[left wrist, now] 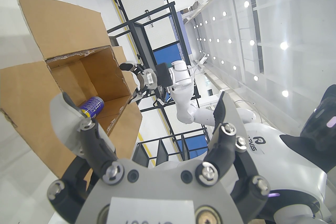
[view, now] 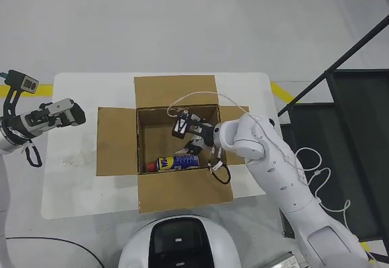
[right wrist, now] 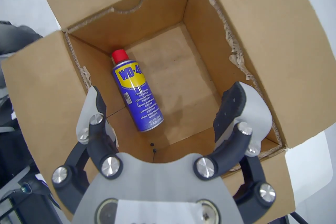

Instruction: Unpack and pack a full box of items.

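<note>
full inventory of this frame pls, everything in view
table: 1, white, under the box
cardboard box: 1, brown, mid-table, all four flaps open
spray can: 1, blue and yellow with red cap, lying on its side on the box floor along one wall
metal rack: 1, black, on the floor beside the table
floor tape: yellow, floor beyond the table
left end effector: 1, open, empty, over the table edge outside the box
right end effector: 1, open, empty, over the box opening
</note>
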Controlling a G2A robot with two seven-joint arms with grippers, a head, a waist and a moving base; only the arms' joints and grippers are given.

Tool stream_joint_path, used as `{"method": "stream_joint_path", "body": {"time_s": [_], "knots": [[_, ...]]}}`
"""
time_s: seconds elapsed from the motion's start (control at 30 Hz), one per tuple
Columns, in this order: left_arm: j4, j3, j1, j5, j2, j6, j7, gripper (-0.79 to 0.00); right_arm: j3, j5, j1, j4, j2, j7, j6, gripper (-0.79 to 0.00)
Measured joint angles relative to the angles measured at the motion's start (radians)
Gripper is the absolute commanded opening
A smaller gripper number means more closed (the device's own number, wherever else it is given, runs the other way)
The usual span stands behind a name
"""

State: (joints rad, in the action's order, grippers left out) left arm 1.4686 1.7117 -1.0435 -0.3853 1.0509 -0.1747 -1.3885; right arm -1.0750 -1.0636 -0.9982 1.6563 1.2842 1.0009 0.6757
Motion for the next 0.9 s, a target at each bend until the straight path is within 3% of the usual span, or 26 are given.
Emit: {"method": "stream_joint_path", "body": {"time_s": [0.2,0.47,0.9], "knots": [[0.000,0.000,0.000,0.000,0.000,0.000,0.000,0.000,0.109,-0.072,0.121,-0.155,0.018,-0.008,0.045,0.000],[0.000,0.000,0.000,0.000,0.000,0.000,0.000,0.000,0.271,-0.014,0.277,-0.406,0.067,-0.001,0.099,0.000],[0.000,0.000,0.000,0.000,0.000,0.000,0.000,0.000,0.444,0.086,0.389,-0.581,0.115,0.021,0.123,0.000]]}}
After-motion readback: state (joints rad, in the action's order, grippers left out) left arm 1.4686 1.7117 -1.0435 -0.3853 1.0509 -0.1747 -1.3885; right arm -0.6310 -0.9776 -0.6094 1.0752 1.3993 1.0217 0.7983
